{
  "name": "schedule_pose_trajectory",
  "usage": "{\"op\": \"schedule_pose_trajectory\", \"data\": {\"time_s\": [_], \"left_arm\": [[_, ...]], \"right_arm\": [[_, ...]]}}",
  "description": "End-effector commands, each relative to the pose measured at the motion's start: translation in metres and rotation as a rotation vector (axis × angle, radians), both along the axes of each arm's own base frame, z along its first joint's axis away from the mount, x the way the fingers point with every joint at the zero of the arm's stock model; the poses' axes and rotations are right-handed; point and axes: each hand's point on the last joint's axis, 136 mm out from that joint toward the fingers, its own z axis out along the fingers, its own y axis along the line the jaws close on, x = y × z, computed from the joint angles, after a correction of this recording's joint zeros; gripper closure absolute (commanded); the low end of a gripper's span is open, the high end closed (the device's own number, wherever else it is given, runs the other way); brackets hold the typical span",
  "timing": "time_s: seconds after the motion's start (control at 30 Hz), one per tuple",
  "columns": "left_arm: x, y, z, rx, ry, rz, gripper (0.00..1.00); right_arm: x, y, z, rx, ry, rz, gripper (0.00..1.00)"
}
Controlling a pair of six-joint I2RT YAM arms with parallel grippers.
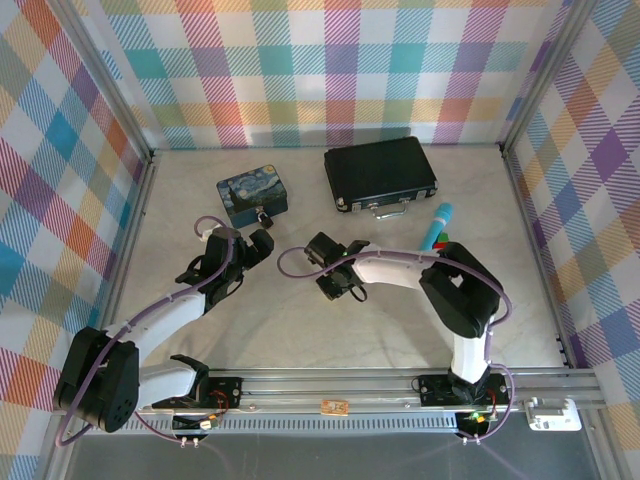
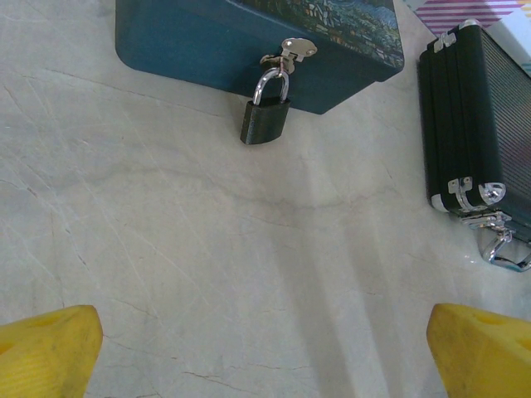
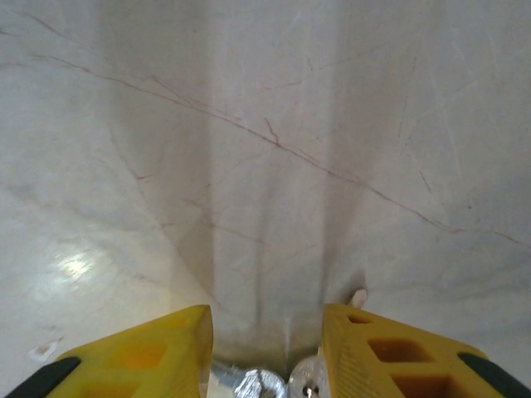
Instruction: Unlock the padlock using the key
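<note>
Pale marble-look tabletop (image 1: pixel 300 320) inside plaid walls. Small dark-bodied padlock with shiny shackle (image 2: pixel 265 112), upper centre, hanging locked on blue painted tin (image 2: pixel 182 41). Left gripper (image 2: pixel 265 348) spread wide, empty; right gripper (image 3: pixel 265 348) partly closed around small silvery metal key (image 3: pixel 286 385) at bottom edge; unlocking apparently not begun.

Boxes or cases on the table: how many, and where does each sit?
2. The blue painted tin sits at the far left-centre, the padlock hanging on its front hasp. The black briefcase lies to its right, near the back wall. None seems hidden.

Lying on the pale marbled table (image 1: pixel 300 320): a blue painted tin (image 1: pixel 252 197), a black briefcase (image 1: pixel 380 172) beside it, a teal-capped marker (image 1: pixel 437 224) nearer.
</note>
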Motion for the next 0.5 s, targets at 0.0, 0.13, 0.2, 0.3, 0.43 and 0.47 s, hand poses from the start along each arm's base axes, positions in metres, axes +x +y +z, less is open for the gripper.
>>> {"op": "schedule_pose_trajectory", "data": {"time_s": [0.0, 0.13, 0.2, 0.3, 0.43, 0.47], "left_arm": [[-0.007, 0.004, 0.002, 0.019, -0.001, 0.004, 0.00], [-0.008, 0.006, 0.003, 0.024, -0.005, 0.012, 0.00], [-0.007, 0.006, 0.004, 0.023, -0.009, 0.012, 0.00], [-0.005, 0.004, 0.003, 0.017, -0.006, 0.007, 0.00], [-0.004, 0.000, 0.003, 0.008, -0.001, -0.003, 0.00], [-0.004, 0.000, 0.003, 0.008, -0.001, -0.004, 0.00]], "right_arm": [[0.012, -0.012, 0.000, -0.061, -0.037, -0.053, 0.61], [0.006, -0.022, 0.007, -0.057, -0.028, -0.124, 0.60], [0.002, -0.026, 0.011, -0.045, -0.021, -0.164, 0.59], [-0.004, -0.030, 0.015, -0.015, -0.009, -0.211, 0.59], [-0.012, -0.034, 0.001, -0.030, 0.043, -0.239, 0.60], [-0.014, -0.035, -0.004, -0.040, 0.055, -0.250, 0.61]]}}
